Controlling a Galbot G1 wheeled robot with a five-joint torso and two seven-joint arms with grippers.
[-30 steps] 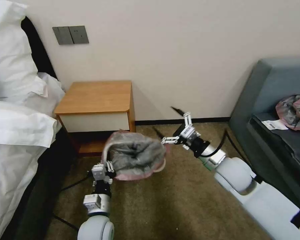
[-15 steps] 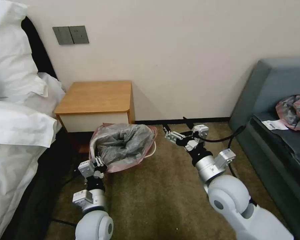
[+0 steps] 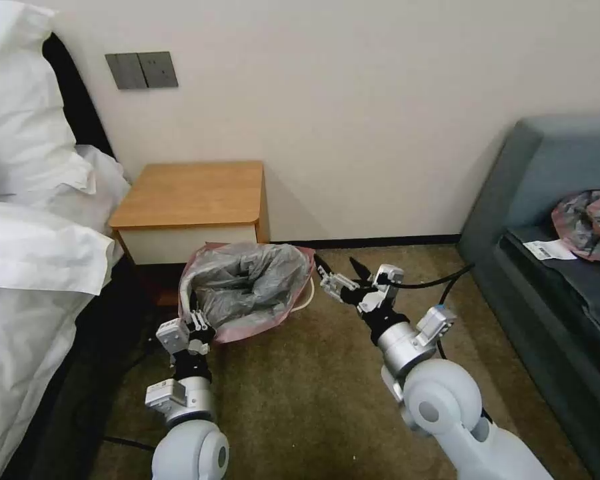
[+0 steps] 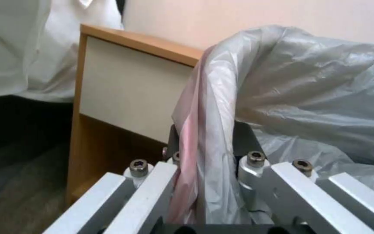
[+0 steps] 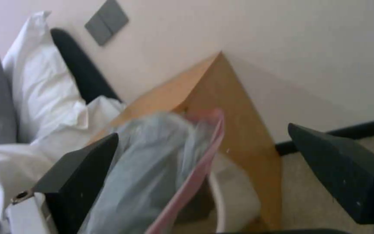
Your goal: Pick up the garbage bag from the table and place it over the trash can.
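The garbage bag (image 3: 247,287), pink outside and grey inside, hangs open over the trash can, whose beige rim (image 3: 308,298) peeks out on the bag's right side. My left gripper (image 3: 195,320) is shut on the bag's near left edge; the left wrist view shows the pink-grey fold (image 4: 204,139) pinched between its fingers (image 4: 256,162). My right gripper (image 3: 335,263) is open just right of the bag, touching nothing. Between its dark fingers (image 5: 83,169), the right wrist view shows the bag (image 5: 152,172) and the can's rim (image 5: 232,195). The table (image 3: 193,193) stands right behind the can.
A bed with white linen (image 3: 33,253) runs along the left. At the right is a grey-blue sofa (image 3: 553,200) with another pink-grey bundle (image 3: 590,223) and a white label on it. Black cables hang from my arms above the brown carpet (image 3: 300,400).
The bag has moved up a little and back toward the table, open over the can, still in my left gripper. My right arm turned its wrist and now sits open beside the bag.
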